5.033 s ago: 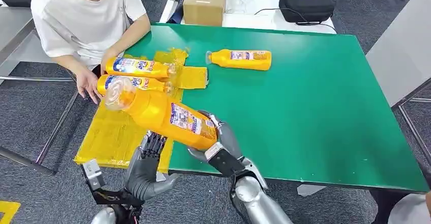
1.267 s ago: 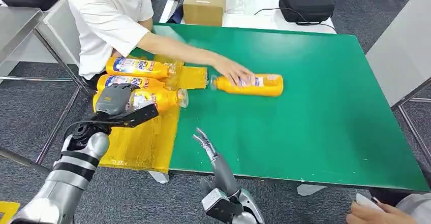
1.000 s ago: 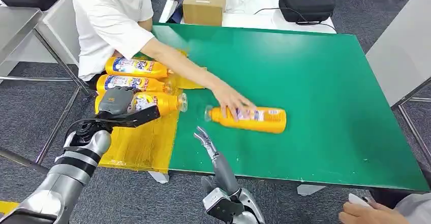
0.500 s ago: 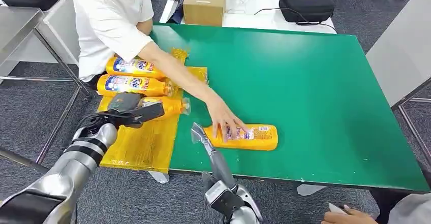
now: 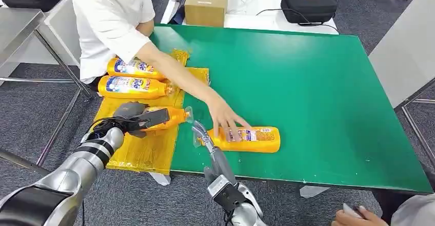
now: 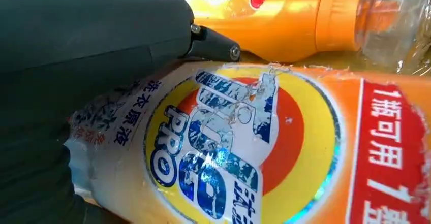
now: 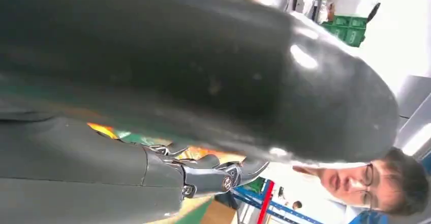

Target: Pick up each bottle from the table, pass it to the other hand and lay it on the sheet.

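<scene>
- The left robot hand (image 5: 131,117) grips a bottle (image 5: 166,118) low over the yellow sheet (image 5: 138,146), lying flat beside two bottles already laid there (image 5: 134,86); I judge it is about to be set down as the third.
- The right robot hand (image 5: 208,141) is empty, fingers apart, stretched toward the cap end of the next bottle (image 5: 251,139) on the green worktop (image 5: 308,93), probably ready to pick it up.
- A person's hand (image 5: 225,119) rests on that bottle.
- Compared with a second earlier, the held bottle has dropped closer to the sheet, and the worktop bottle has stayed near the front edge, within the right robot hand's reach.
</scene>
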Robot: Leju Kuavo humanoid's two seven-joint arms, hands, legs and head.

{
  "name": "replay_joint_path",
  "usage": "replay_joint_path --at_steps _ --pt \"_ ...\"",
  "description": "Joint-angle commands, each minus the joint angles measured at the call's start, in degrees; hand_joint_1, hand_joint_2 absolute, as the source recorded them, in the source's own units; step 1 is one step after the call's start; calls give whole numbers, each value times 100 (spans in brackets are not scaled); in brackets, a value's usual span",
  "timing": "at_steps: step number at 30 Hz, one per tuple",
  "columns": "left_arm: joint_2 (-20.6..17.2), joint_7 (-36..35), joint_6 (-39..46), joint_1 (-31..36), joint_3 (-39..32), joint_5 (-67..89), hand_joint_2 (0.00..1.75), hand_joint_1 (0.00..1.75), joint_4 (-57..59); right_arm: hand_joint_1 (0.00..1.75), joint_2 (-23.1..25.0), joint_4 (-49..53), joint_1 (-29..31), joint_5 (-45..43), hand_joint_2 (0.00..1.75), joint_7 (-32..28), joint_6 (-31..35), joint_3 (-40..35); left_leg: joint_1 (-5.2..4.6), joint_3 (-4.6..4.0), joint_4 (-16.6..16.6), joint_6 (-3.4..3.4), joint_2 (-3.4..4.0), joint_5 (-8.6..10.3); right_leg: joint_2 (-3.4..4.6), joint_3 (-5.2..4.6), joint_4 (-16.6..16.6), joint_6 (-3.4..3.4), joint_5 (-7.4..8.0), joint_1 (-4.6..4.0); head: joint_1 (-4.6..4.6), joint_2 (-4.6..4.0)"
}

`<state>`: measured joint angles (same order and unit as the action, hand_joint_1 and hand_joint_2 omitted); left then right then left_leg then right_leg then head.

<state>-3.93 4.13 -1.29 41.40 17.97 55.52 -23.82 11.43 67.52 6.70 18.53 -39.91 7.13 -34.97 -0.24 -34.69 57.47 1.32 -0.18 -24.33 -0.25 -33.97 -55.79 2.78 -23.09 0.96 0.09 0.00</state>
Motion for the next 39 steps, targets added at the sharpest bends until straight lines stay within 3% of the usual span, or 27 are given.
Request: replay_joint_path --at_steps 1,2,7,10,13,18,24,26,31,39 --pt "88 -154 -56 -43 -224 -51 175 23 638 0 -49 -588 279 34 0 -9 15 44 5 33 -8 -8 13 -7 13 31 9 -10 -3 -5 0 0" --pt "94 -116 -69 -59 -231 -56 175 7 641 0 -54 -601 281 37 0 -9 20 57 1 34 -8 -5 13 -5 13 31 7 -7 -2 -1 0 0" --pt "168 209 -292 -164 -376 -247 175 0 579 0 -44 -688 322 15 0 -9 50 75 0 35 -8 -5 6 -2 6 31 6 -6 0 0 0 0" --pt "233 982 -186 -290 -500 -544 175 0 223 0 -86 -650 287 -40 0 -9 98 36 -1 41 -10 -5 9 -2 10 39 6 -7 0 0 0 0" --pt "272 1643 -710 -524 -671 -1242 175 0 -381 0 -124 -675 289 -65 0 -9 123 -12 2 53 -12 -7 6 -4 6 52 10 -10 -2 -2 0 0" --pt "149 1857 -1180 -871 -465 -2389 175 0 -1477 0 -179 -764 363 -141 0 -9 190 -85 2 49 -9 -6 9 -4 9 50 9 -9 -1 -2 -2 0" --pt "190 1796 -668 -1377 -474 -3433 175 0 -3299 0 -218 -657 236 -46 0 -9 274 -42 8 25 7 -9 -7 -6 -8 31 0 -12 -7 -9 0 0" --pt "186 1720 -678 -1410 -467 -3451 175 0 -3411 0 -231 -638 225 -51 0 -9 266 -37 8 16 6 -8 -2 -9 -3 20 0 -11 -8 -9 0 0" --pt "403 2079 -311 -2056 -785 -4231 175 0 -5080 0 -430 -215 79 196 0 -9 717 131 3 4 2 -3 1 -3 0 5 2 -4 -2 -4 0 0" --pt "366 2017 -313 -2067 -755 -4238 175 0 -5096 0 -410 -209 74 236 0 -9 667 179 3 -4 2 -6 1 -4 -1 -3 2 -8 -4 -3 2 0"
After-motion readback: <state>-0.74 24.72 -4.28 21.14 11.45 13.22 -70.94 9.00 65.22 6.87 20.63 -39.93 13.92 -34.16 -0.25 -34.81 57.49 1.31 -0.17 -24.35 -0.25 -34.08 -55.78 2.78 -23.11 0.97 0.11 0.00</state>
